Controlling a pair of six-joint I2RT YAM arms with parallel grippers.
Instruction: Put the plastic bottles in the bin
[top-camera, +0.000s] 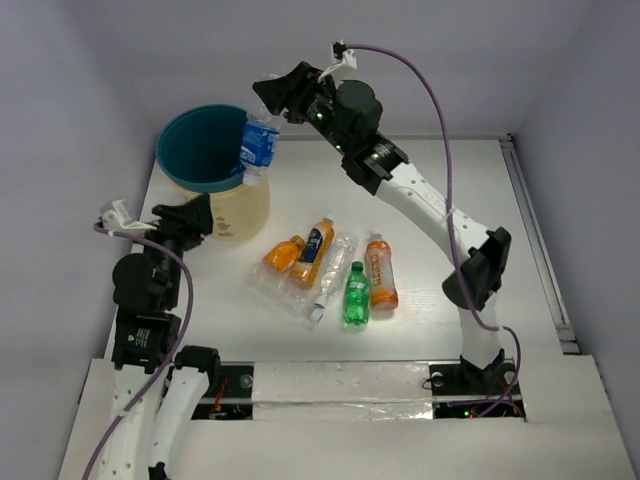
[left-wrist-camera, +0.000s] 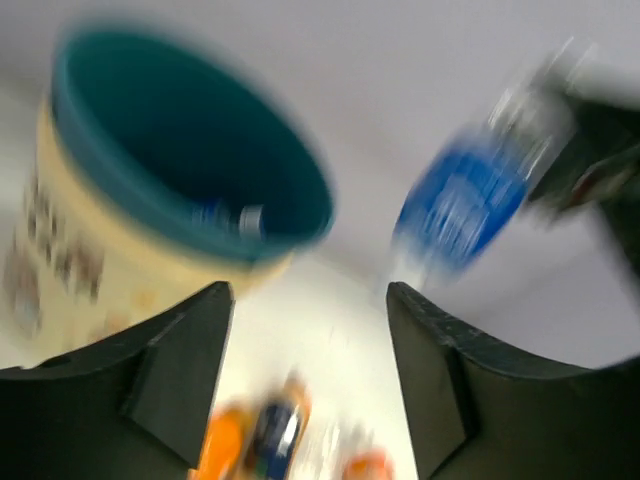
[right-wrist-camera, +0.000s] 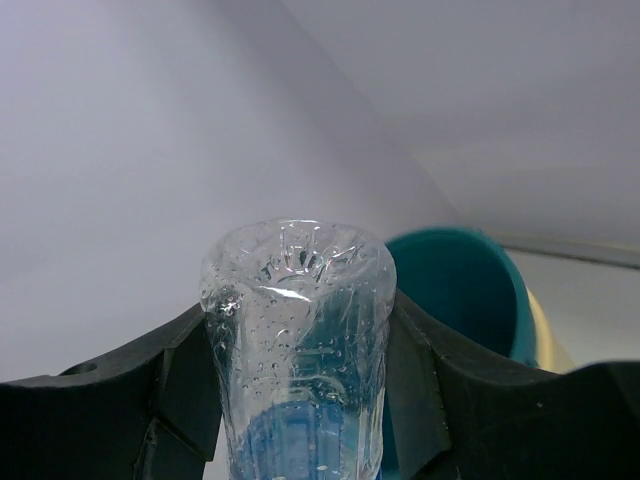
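Top: right gripper (top-camera: 268, 108) clamps a clear, blue-label bottle (top-camera: 258, 148) by its base. Its long axis is near upright, cap down over the bin (top-camera: 170, 165) right rim. Other bottles (top-camera: 357, 295) lie nearby. Left wrist, blurred: left gripper (left-wrist-camera: 310, 290) spread wide, empty. Right wrist: the bottle's dimpled base points up between the fingers.
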